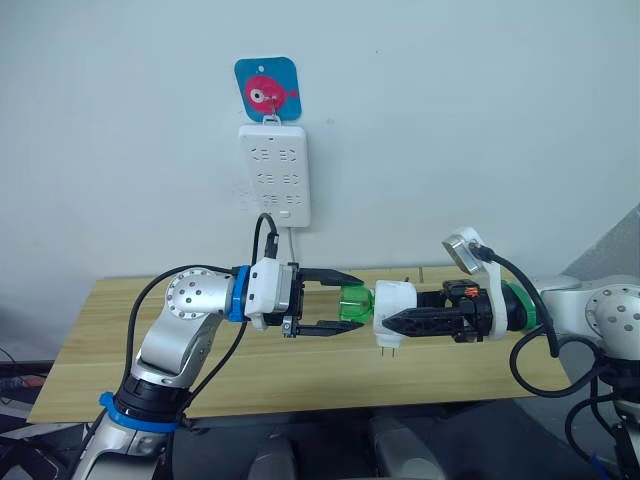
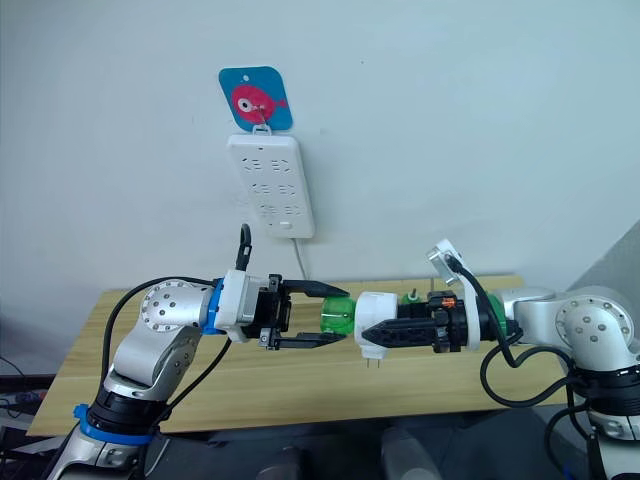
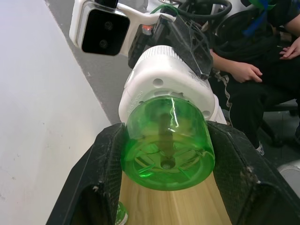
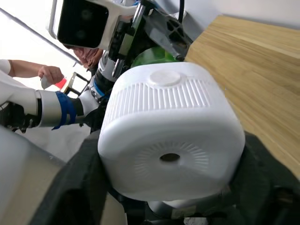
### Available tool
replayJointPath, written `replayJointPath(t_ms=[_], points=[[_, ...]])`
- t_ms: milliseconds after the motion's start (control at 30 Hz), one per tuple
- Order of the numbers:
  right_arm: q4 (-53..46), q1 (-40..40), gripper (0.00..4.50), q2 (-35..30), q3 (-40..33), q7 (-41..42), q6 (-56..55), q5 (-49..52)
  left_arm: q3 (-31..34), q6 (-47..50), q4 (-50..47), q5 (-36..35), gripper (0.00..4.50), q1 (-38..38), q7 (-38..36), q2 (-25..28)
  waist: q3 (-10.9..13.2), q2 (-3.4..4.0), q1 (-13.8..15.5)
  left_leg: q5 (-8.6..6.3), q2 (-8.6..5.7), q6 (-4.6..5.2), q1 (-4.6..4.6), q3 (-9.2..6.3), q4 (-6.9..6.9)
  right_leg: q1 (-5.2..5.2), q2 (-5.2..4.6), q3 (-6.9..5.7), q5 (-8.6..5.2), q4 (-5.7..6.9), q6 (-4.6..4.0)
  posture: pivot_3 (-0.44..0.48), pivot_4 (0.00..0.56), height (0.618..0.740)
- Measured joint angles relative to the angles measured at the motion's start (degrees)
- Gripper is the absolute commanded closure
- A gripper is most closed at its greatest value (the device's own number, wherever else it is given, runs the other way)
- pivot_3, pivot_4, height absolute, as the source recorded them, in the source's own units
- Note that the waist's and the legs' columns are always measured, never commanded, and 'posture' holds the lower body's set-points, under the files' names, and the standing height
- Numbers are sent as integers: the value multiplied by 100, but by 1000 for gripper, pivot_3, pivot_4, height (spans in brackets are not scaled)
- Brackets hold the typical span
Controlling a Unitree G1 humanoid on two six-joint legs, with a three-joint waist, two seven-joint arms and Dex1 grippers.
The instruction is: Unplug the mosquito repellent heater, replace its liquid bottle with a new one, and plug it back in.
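The white mosquito repellent heater point(image 1: 393, 300) hangs in the air above the wooden table point(image 1: 150, 340), its metal prongs pointing down. My right gripper point(image 1: 398, 320) is shut on it from the right. A green translucent liquid bottle point(image 1: 352, 303) sticks out of the heater's left end. My left gripper point(image 1: 355, 301) comes in from the left, one finger above the bottle and one below. In the left wrist view both fingers point(image 3: 105, 159) press against the sides of the bottle point(image 3: 166, 140). The right wrist view looks onto the heater's ribbed white body point(image 4: 171, 136).
A tall white power strip point(image 1: 275, 175) hangs on the wall under a blue and pink sticker hook point(image 1: 268, 92), its cord running down behind the table. A small green object point(image 2: 410, 296) stands on the table behind my right gripper. A seated person point(image 3: 243, 70) is nearby.
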Motion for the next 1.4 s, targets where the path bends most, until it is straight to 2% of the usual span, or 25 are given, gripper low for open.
replayJointPath(t_ms=[133,333,400,433,567,633,733,833,933,1033,1200,1400], points=[[19,-41,1510,15,-26,-41,64,11,3,32,-2,-2,2165,5,37,-12,0,0,2,0,0,0,0,0,0,0,0,0,0,0,0,-145,72,711],[40,-44,1510,41,-29,10,80,-18,33,570,-186,-148,2165,19,111,50,0,0,1,0,0,0,0,-3,0,1,0,-2,0,0,0,-147,73,711],[36,-68,1510,44,-29,36,55,-76,56,774,-206,-212,1445,-2,151,51,0,0,1,0,0,0,0,-3,0,1,0,-2,0,0,0,-147,73,711],[16,-88,1510,47,-29,53,20,-125,68,895,-204,-246,1275,-24,231,49,0,0,1,0,0,0,0,-3,1,1,0,-2,0,0,0,-150,73,711],[-150,-178,1510,65,-23,198,-53,-284,72,1111,-207,-261,86,-175,389,54,0,0,1,0,0,0,0,-4,0,1,1,-3,0,0,0,-156,74,711],[-227,-179,1510,57,-10,298,-86,-395,72,1376,-215,-302,0,-191,442,181,0,0,-3,0,1,0,0,-6,-2,-1,1,-4,0,0,0,-156,74,711],[-485,-179,1510,-71,73,662,-456,-978,147,2288,-257,-598,0,-204,436,775,0,1,-20,0,5,0,0,-9,-4,-4,6,-7,0,3,0,-156,74,711],[-740,-180,1510,-380,316,1204,-1188,-1933,253,3470,-329,-1168,0,-206,350,1393,1,1,-19,0,5,0,-1,-10,-3,-4,5,-10,-1,2,1,-163,76,711],[-934,-222,1510,-856,848,2032,-2414,-3313,274,4638,-447,-1764,0,-144,130,2045,2,3,-26,0,5,0,0,-7,-6,-7,3,-10,-2,-2,1,-165,75,711],[-985,-324,1510,-1034,1373,2796,-3785,-4577,286,5483,-437,-2294,0,-313,198,2029,3,1,-12,0,5,-1,-1,-13,-3,-5,2,-18,-2,-1,1,-165,75,711],[-743,-613,1510,-964,1999,3693,-5940,-6194,107,5933,-162,-2370,0,-1091,263,1878,2,0,-10,0,1,-2,0,-12,0,-1,-1,-19,-1,-1,1,-173,74,711],[-212,-1026,1510,-651,2232,4269,-7162,-6946,-632,5491,72,-1692,0,-1393,-127,1806,2,1,-77,1,1,-3,-2,-27,-3,-3,-3,-29,6,8,-12,-181,73,711]])
